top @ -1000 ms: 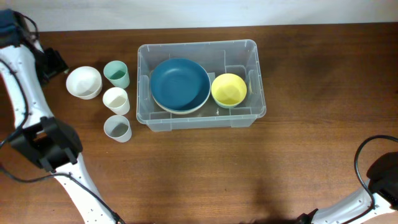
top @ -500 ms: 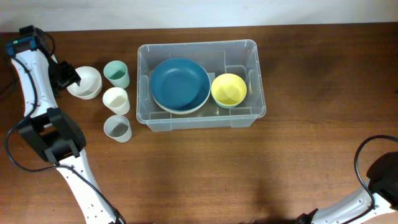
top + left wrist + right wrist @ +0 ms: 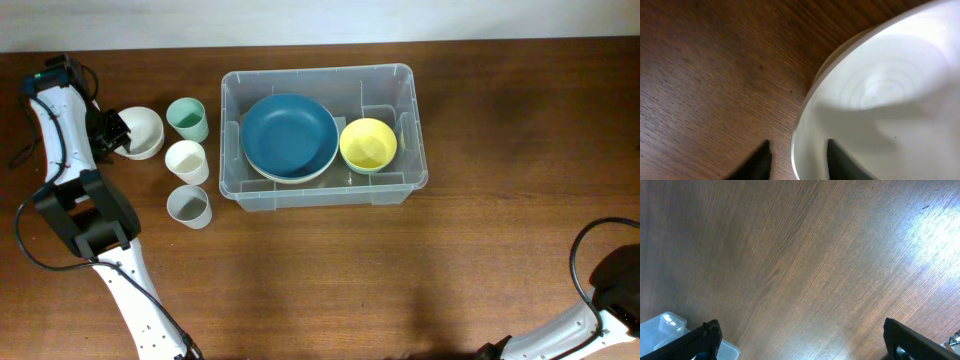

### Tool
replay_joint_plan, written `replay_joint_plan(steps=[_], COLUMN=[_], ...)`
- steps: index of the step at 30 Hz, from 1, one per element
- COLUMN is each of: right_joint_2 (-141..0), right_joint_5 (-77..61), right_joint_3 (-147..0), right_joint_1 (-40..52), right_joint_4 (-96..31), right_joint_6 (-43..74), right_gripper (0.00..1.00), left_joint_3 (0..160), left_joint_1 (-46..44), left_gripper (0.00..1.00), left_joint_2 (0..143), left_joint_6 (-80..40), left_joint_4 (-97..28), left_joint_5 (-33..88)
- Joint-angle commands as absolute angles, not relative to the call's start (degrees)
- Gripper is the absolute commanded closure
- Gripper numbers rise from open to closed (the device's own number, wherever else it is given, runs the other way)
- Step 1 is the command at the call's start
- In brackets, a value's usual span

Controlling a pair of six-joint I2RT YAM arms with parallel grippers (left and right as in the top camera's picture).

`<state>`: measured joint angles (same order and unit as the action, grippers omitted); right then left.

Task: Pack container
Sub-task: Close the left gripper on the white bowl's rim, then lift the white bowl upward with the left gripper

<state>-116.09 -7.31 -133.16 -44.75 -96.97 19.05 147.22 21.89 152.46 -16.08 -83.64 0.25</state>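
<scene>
The clear container [image 3: 318,72] stands at the middle back of the table and holds a blue bowl [image 3: 290,135] and a yellow bowl [image 3: 368,143]. A white bowl [image 3: 142,128] sits on the table to its left. My left gripper [image 3: 112,135] is at that bowl's left rim. In the left wrist view the left gripper [image 3: 799,146] straddles the white bowl's [image 3: 880,95] rim, one finger outside and one inside, with a narrow gap on each side. My right gripper [image 3: 801,330] hangs wide open over bare wood, a corner of the container [image 3: 665,325] at its left.
Three cups stand between the white bowl and the container: a teal one [image 3: 187,118], a white one [image 3: 187,160] and a grey one [image 3: 189,205]. The right arm's base [image 3: 612,280] shows at the bottom right corner.
My left arm has come down to the white bowl, and its jaws have narrowed around the rim. The right arm has not moved.
</scene>
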Motion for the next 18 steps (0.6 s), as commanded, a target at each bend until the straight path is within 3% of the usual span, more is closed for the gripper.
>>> replay_joint_plan(steps=[1, 2, 3, 18], right_joint_2=[-115.52, -115.52, -115.52, -115.52], right_joint_5=[-6.81, -6.81, -6.81, -6.81], right_joint_3=[-133.01, -133.01, -133.01, -133.01], right_joint_1=[-44.64, -44.64, -44.64, -44.64], right_joint_4=[-97.12, -97.1, -97.12, -97.1], right_joint_6=[18.65, 18.65, 18.65, 18.65], right_gripper=[0.01, 0.01, 0.01, 0.01], left_joint_3=[147.02, 147.04, 147.04, 150.67], left_joint_1=[21.91, 21.91, 21.91, 29.8], left_gripper=[0.86, 0.96, 0.99, 0.99], left_joint_2=[153.23, 153.23, 153.23, 152.11], left_joint_6=[-16.1, -16.1, -16.1, -16.08], left_joint_4=[-83.53, -83.53, -83.53, -84.77], left_joint_5=[0.71, 0.71, 0.71, -0.97])
